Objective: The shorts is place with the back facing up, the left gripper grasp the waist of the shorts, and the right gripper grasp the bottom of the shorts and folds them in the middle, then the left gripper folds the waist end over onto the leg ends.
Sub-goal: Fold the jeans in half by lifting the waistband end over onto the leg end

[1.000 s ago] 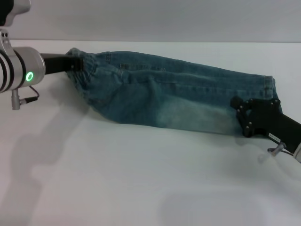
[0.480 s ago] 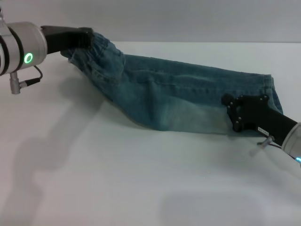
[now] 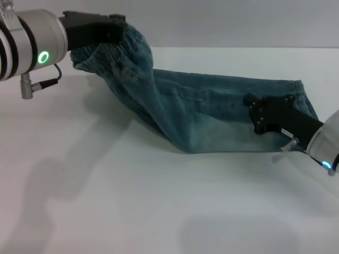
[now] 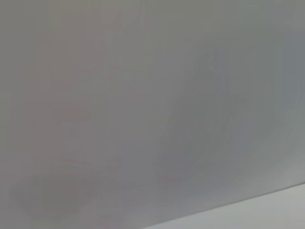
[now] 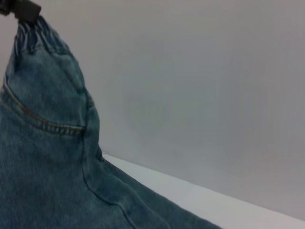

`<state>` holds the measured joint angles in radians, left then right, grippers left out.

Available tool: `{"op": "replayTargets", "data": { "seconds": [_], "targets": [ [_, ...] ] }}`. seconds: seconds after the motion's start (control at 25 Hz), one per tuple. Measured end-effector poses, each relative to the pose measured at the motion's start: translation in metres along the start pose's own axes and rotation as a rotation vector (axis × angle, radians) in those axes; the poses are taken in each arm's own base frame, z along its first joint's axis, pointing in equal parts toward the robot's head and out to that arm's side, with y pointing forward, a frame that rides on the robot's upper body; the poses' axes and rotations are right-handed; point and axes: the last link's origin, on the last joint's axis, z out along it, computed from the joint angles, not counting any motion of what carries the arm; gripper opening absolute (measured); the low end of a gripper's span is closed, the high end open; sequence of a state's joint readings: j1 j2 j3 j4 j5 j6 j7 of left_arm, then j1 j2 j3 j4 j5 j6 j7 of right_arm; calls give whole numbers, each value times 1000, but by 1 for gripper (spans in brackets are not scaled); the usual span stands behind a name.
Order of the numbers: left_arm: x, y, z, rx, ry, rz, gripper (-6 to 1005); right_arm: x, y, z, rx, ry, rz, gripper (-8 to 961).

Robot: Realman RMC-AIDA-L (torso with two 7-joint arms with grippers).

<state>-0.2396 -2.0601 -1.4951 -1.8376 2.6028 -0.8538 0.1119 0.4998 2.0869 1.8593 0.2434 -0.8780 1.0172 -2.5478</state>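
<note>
The left tool [image 3: 117, 27] has lifted the waist [image 3: 124, 50] higher, seemingly pinched.

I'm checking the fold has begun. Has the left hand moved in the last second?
Yes. The left hand, shut on the waist, has risen and swung rightward: it was level with the table's far edge, now above it.

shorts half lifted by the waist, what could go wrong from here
The left gripper holds only a bunch of the waist, so the denim might slip out mid-fold. The right gripper sits on the leg ends; dragging the shorts over could snag on it or land skewed.
</note>
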Motion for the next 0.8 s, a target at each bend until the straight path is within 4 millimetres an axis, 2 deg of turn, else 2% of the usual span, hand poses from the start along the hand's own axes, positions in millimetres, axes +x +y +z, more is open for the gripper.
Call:
{"op": "replayTargets", "data": {
  "seconds": [0.56, 0.8],
  "targets": [
    [25, 26, -16, -60, 75, 62, 36, -22, 0, 29, -27, -13, 0, -2],
    [32, 38, -19, -91, 99, 83, 38, -24, 10, 42, -84, 31, -3, -2]
  ]
}}
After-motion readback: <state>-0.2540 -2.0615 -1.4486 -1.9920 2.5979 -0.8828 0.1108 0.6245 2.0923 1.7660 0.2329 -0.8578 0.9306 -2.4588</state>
